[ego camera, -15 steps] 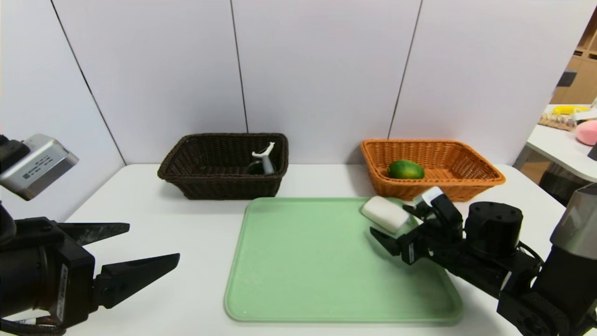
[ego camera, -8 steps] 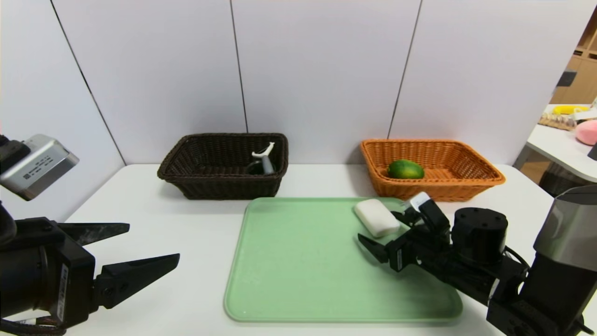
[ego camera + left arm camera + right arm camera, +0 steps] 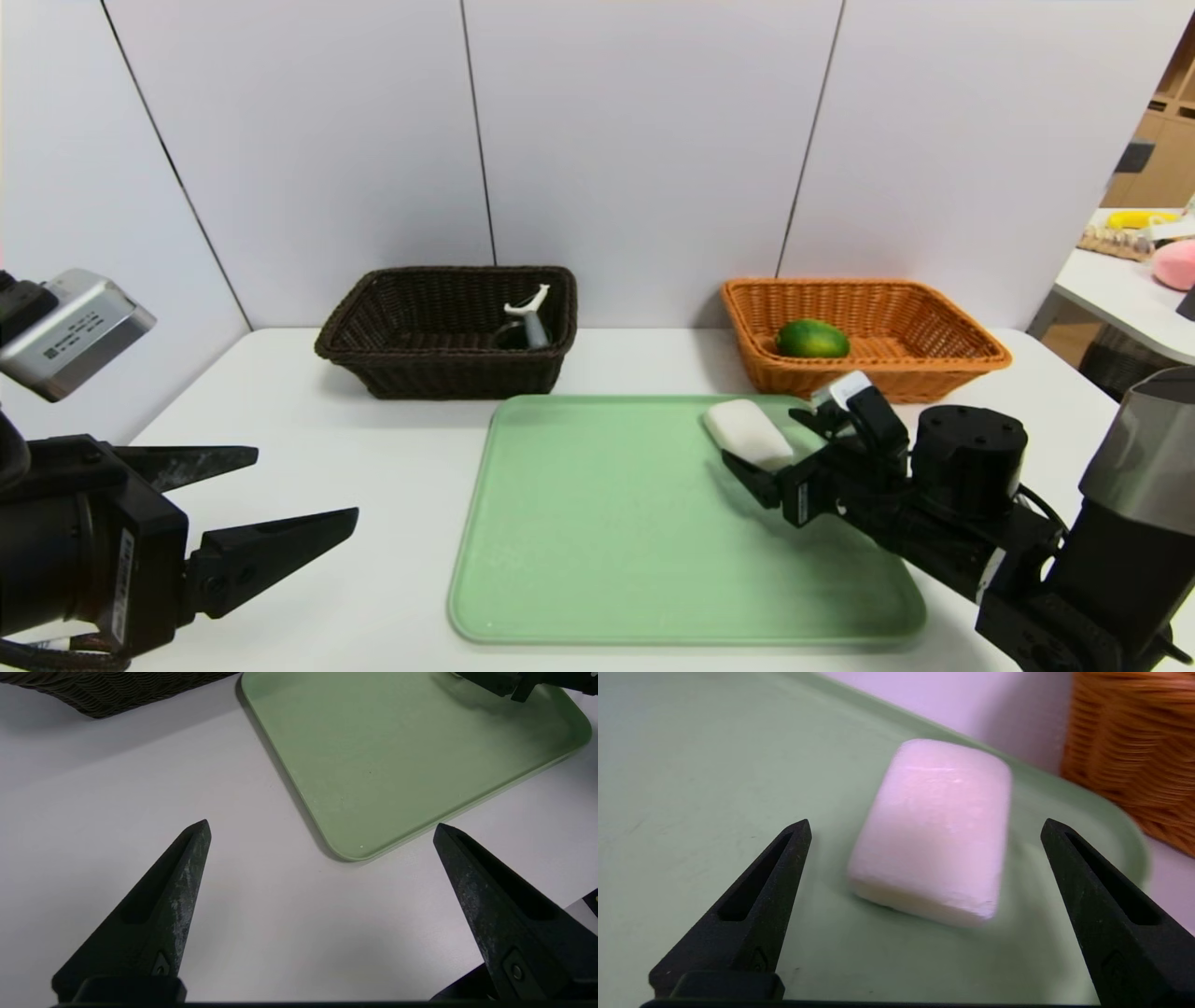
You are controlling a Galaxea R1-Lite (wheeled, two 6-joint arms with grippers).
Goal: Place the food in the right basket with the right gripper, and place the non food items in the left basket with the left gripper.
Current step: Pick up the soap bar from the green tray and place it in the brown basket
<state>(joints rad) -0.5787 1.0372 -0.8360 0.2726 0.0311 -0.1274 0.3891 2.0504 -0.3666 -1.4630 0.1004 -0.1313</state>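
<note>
The white soap-like block [image 3: 748,434] lies at the green tray's [image 3: 607,560] far right corner, between the right gripper's [image 3: 770,446] spread fingers. The right wrist view shows the block untouched; the head and left wrist views show the left gripper [image 3: 303,487] spread, well apart.

block [image 3: 747,433] on tray [image 3: 607,560], fruit [image 3: 812,339] in basket [image 3: 971,355]

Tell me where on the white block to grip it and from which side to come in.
Grip the white block across its two long flat sides, about midway along. It lies flat near the green tray's far right corner, one short end toward the right pincer, whose open jaws already straddle it. Probably come in low from that end, then close.
</note>
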